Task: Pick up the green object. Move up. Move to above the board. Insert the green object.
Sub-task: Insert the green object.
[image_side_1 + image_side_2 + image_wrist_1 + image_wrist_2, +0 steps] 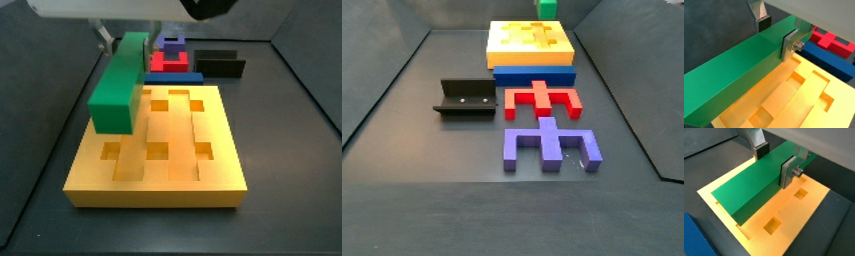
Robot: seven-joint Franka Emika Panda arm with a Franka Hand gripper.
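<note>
The tool [776, 34] is pinching the long plain green rectangular bar [737, 70], its flat silver fingers [789, 44] pressed against the bar's two long faces, and holds it in the air above the large thick yellow-orange board [807, 208] with its lengthwise grooves and square holes. In a side view the green bar [120, 80] hangs over the board's left edge [94, 150], running near to far along the board's length and clear of its top, so the step in hand looks like the carry to above the board, with the insertion to follow.

To do it well, I judge the bar should first be brought square over the groove meant for it, its long axis parallel to the board's long sides, before any descent. In one wrist view the bar sits off to one side of the grooves, so some sideways travel seems needed. The descent should be slow and level: a bar this long will jam if one end dips first. The grip should stay firm until the bar is seated.

Beyond the board's far end lie a flat blue bar [535, 75], a red comb-shaped piece [543, 99], a purple forked piece [549, 146] and the dark L-shaped fixture [465, 97], all well apart from the bar's path
</note>
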